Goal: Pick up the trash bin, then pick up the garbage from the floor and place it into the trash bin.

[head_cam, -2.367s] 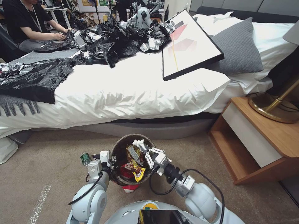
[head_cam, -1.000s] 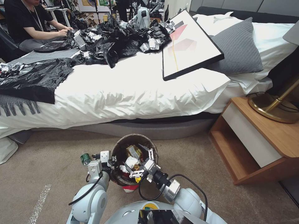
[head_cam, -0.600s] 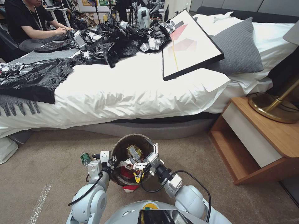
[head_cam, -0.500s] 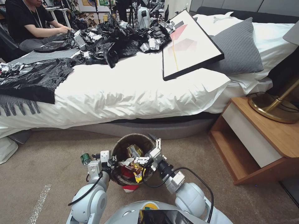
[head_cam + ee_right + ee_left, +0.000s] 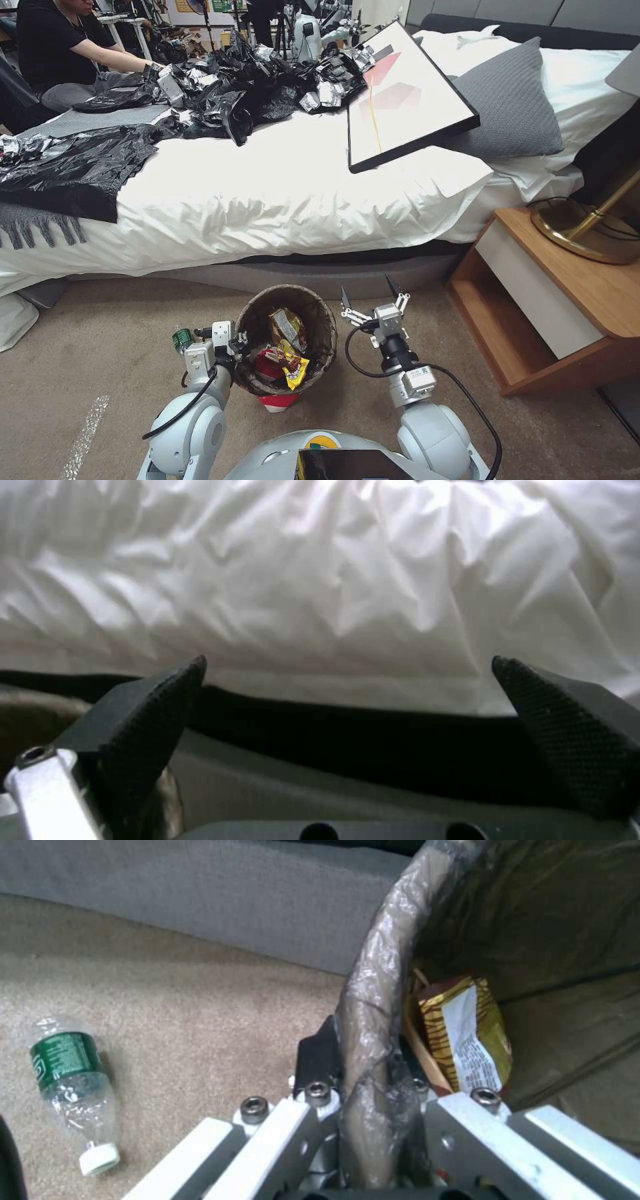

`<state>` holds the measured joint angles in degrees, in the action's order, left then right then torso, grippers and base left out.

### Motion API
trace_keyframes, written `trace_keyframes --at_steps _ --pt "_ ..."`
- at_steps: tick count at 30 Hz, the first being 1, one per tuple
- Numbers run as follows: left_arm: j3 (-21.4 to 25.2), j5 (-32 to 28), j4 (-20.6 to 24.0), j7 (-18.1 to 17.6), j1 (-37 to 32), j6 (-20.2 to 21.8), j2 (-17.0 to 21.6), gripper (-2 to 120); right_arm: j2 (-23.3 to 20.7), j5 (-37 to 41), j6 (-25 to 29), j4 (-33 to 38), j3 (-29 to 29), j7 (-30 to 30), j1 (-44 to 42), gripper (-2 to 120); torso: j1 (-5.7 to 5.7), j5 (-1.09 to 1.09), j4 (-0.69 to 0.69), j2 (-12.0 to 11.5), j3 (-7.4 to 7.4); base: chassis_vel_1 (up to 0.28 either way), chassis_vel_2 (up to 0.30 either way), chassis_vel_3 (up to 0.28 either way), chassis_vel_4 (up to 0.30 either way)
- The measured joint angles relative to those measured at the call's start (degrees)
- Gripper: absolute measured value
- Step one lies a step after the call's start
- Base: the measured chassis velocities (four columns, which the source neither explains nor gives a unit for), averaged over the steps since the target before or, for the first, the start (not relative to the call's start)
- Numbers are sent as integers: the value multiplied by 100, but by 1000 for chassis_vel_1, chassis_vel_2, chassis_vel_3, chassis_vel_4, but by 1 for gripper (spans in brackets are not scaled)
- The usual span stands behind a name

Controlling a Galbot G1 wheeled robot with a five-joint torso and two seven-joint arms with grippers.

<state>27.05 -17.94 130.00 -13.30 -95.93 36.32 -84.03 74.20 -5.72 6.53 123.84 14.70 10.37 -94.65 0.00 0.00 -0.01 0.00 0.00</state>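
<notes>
The trash bin (image 5: 287,347) is at the left gripper (image 5: 235,347), low in front of the robot over the carpet (image 5: 107,333), its dark liner bag folded over the rim. Inside lie a brown-and-gold snack wrapper (image 5: 288,325), a yellow wrapper (image 5: 295,365) and something red (image 5: 267,365). A red-and-white cup (image 5: 279,402) peeks out from under the bin's near side. The left gripper is clamped on the bin's rim, one finger outside the wall and one inside (the wrist view shows the liner-covered rim (image 5: 370,1040) pinched between them, with the brown-and-gold wrapper just past the inner finger). A clear bottle with a green label (image 5: 70,1085) lies on its side on the carpet, near the left gripper on the side away from the bin. The right gripper (image 5: 371,295) is beside the bin on the robot's right, apart from the rim, fingers spread wide with nothing between them, pointing toward the bed (image 5: 293,193). Just beyond the bin runs the grey bed base (image 5: 320,277); on the white cover above lie black plastic sheets (image 5: 80,163), a framed picture (image 5: 407,93) and a grey pillow (image 5: 510,100). A wooden nightstand (image 5: 567,300) stands to the right, well apart from the bin.
</notes>
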Motion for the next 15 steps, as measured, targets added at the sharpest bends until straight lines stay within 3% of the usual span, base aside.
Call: trace_keyframes --at_steps 15 --pt "46 -27 51 13 -27 -10 31 3 222 24 166 -308 5 43 -33 100 0 0 1 0 0 0 0 0 0"
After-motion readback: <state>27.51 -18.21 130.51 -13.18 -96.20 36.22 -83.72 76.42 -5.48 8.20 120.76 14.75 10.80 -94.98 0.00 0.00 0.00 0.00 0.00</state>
